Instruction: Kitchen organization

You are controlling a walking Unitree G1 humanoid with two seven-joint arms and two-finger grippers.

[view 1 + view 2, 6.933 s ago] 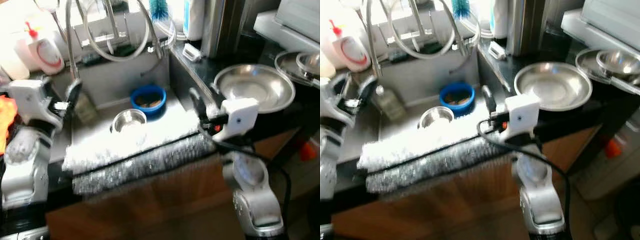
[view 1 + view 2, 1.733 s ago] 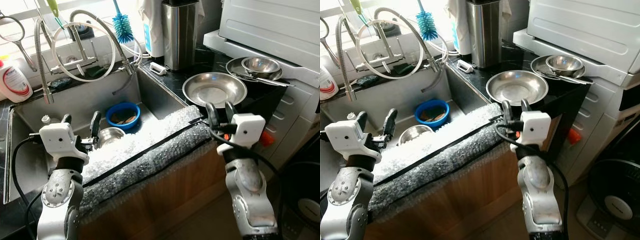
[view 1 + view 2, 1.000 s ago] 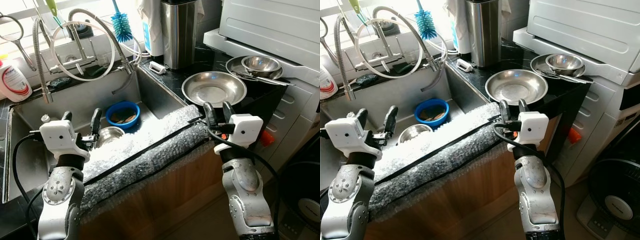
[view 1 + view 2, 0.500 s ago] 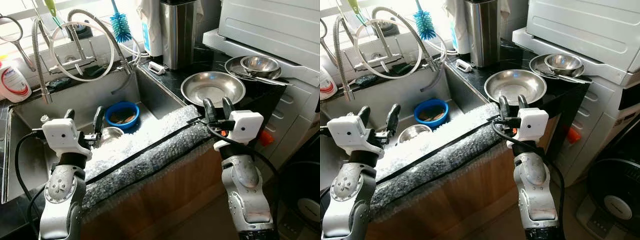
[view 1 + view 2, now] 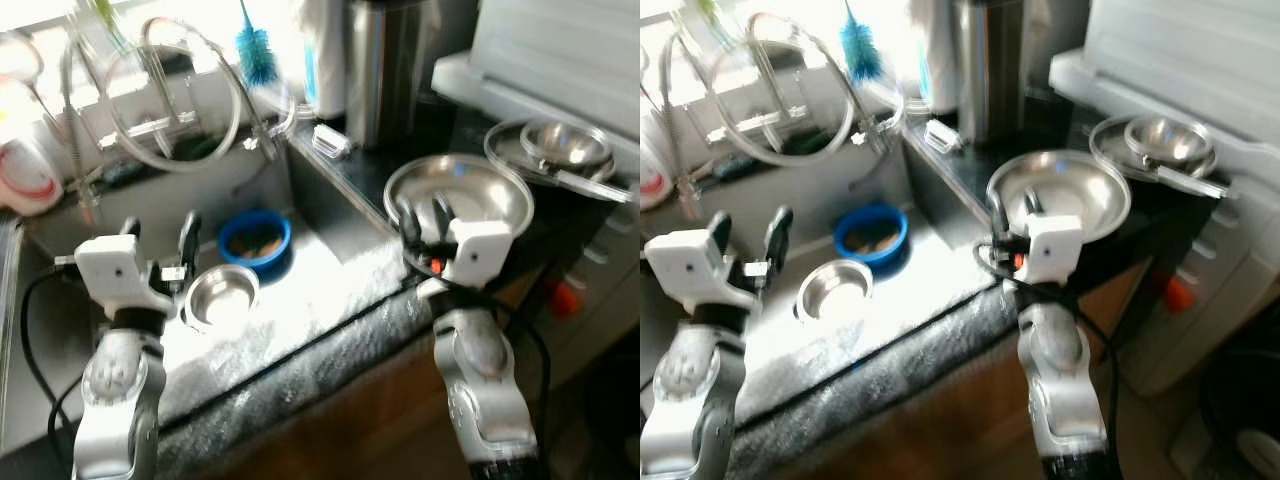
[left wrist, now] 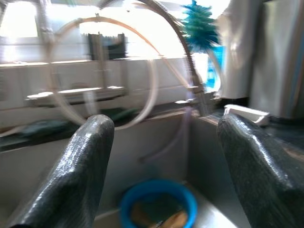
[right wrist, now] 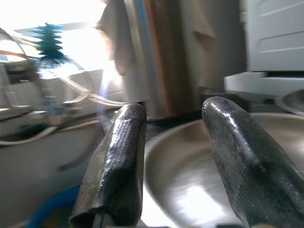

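Note:
A small steel bowl [image 5: 221, 297] and a blue bowl [image 5: 254, 237] with scraps in it sit in the sink [image 5: 90, 225]. A large steel pan [image 5: 473, 188] rests on the dark counter to the right. My left gripper [image 5: 158, 240] is open, held over the sink just left of the small bowl, and the blue bowl [image 6: 158, 206] lies beyond its fingers [image 6: 78, 175]. Open too, my right gripper [image 5: 423, 218] hovers at the near rim of the pan [image 7: 190, 175]. Neither holds anything.
A spring faucet with hoses [image 5: 160, 95] and a blue bottle brush [image 5: 256, 45] rise behind the sink. A steel canister [image 5: 385, 60] stands at the back. More steel dishes [image 5: 552, 150] sit beside the white appliance at right. Bubble wrap [image 5: 290, 350] pads the counter's front edge.
The view has shifted closer to the sink and blurred. My right gripper now stands at the pan's rim. Both grippers stay open.

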